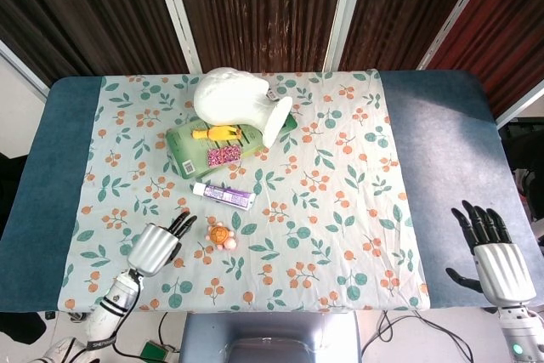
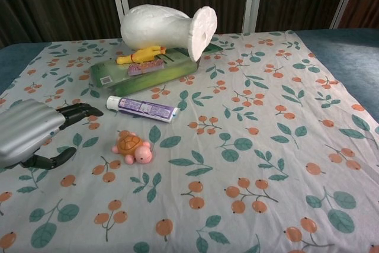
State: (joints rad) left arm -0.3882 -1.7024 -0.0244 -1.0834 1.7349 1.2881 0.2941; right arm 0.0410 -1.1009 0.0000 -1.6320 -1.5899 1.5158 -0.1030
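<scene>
My left hand (image 1: 158, 244) (image 2: 29, 134) hovers over the floral cloth at the front left, fingers apart and holding nothing. It lies just left of a small orange and pink toy turtle (image 1: 222, 235) (image 2: 133, 147). Behind the turtle lies a white and purple tube (image 1: 223, 195) (image 2: 142, 108). Farther back a green box (image 1: 216, 145) (image 2: 142, 71) carries a yellow toy (image 2: 141, 55) and a small pink patterned piece (image 1: 223, 155). A white foam head (image 1: 240, 103) (image 2: 166, 28) lies on its side across the box. My right hand (image 1: 495, 258) is open at the front right, beyond the cloth.
The floral cloth (image 1: 340, 176) (image 2: 266, 134) covers the middle of a blue table (image 1: 442, 142). Dark panels with white posts stand behind the table. The cloth's right quarter holds no objects.
</scene>
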